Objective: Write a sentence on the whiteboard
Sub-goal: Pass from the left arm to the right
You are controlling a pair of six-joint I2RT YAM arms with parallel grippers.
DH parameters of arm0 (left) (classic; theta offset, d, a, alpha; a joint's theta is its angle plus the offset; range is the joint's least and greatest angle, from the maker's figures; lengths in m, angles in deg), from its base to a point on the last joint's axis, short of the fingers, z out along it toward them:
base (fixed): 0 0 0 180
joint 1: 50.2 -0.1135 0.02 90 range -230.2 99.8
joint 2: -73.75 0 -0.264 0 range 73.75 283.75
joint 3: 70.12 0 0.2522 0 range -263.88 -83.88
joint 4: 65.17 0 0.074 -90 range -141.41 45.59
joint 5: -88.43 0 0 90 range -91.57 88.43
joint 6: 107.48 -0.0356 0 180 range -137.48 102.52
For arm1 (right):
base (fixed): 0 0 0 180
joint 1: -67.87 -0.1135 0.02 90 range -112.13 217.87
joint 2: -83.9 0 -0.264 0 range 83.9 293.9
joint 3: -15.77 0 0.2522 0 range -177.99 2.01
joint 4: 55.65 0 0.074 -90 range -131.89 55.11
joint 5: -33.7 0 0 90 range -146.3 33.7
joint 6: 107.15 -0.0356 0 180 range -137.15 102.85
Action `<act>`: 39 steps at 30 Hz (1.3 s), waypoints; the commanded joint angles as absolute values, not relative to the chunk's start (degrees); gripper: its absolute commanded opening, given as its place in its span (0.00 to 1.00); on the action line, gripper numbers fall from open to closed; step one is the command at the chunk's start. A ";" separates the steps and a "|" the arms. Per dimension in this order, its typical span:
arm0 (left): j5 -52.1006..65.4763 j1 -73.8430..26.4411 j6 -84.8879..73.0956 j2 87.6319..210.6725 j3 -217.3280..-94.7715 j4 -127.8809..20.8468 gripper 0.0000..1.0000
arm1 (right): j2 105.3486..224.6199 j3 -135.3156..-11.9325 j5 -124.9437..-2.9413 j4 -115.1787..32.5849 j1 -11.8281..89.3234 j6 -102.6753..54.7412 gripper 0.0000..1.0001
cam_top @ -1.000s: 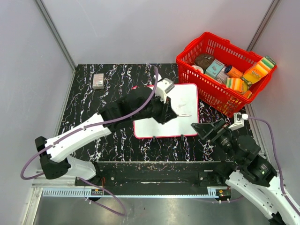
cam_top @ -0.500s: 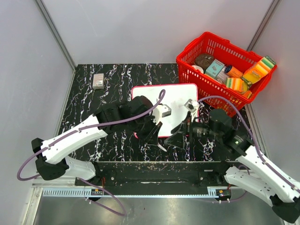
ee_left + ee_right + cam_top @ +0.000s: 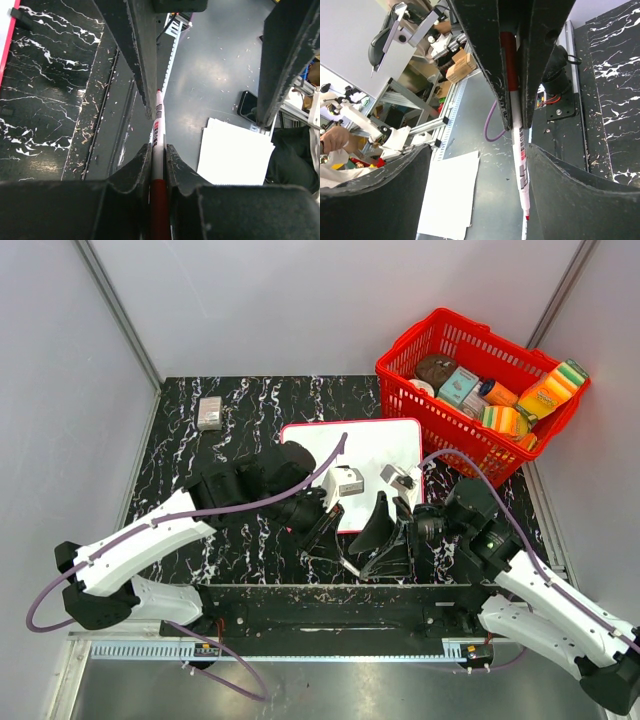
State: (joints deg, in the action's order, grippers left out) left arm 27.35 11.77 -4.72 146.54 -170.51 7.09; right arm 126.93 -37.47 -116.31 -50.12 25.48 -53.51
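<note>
The whiteboard lies flat mid-table, white with a thin red rim; the sentence is hidden from view. My left gripper hangs at the table's front edge, shut on a white marker with a red rear end. Its bare red tip points toward my right gripper. My right gripper faces it, open, with its fingers wide on either side of the marker's front part. The right finger is close beside the barrel, and I cannot tell whether it touches.
A red basket of packaged groceries stands at the back right, beside the board. A small grey block lies at the back left. Below the front edge is the grey floor with a white paper sheet.
My left gripper pulled back from over the board to the front edge, still holding the marker. My right arm swung in from the right, and its jaws now straddle the marker, a little narrower than before.
</note>
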 commanded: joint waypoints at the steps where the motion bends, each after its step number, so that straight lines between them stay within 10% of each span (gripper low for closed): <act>1: 32.09 12.03 -5.79 145.90 -172.30 3.87 0.00 | 127.76 -36.84 -119.67 -52.53 25.25 -53.54 0.80; 25: 30.77 12.55 -4.38 147.05 -174.49 2.02 0.00 | 135.32 -35.34 -124.15 -61.31 21.47 -56.88 0.43; 30: 30.16 12.55 -4.38 146.52 -174.58 1.94 0.00 | 135.93 -35.43 -123.89 -61.67 21.20 -57.05 0.00; 33: 28.67 12.55 -4.29 146.08 -174.15 1.94 0.38 | 135.41 -35.52 -123.10 -62.19 21.12 -57.41 0.00; 35: 24.82 12.55 -3.77 145.38 -173.97 2.11 0.99 | 134.79 -35.35 -122.22 -62.11 21.12 -57.41 0.00; 39: 14.53 12.47 -2.45 141.88 -175.54 2.29 0.99 | 134.35 -35.61 -120.20 -59.21 21.12 -55.91 0.00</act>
State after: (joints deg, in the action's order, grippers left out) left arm 25.58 12.61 -3.72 146.76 -172.15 4.22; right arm 135.54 -35.22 -122.63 -59.63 21.70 -56.48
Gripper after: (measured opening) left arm 0.978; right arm 0.058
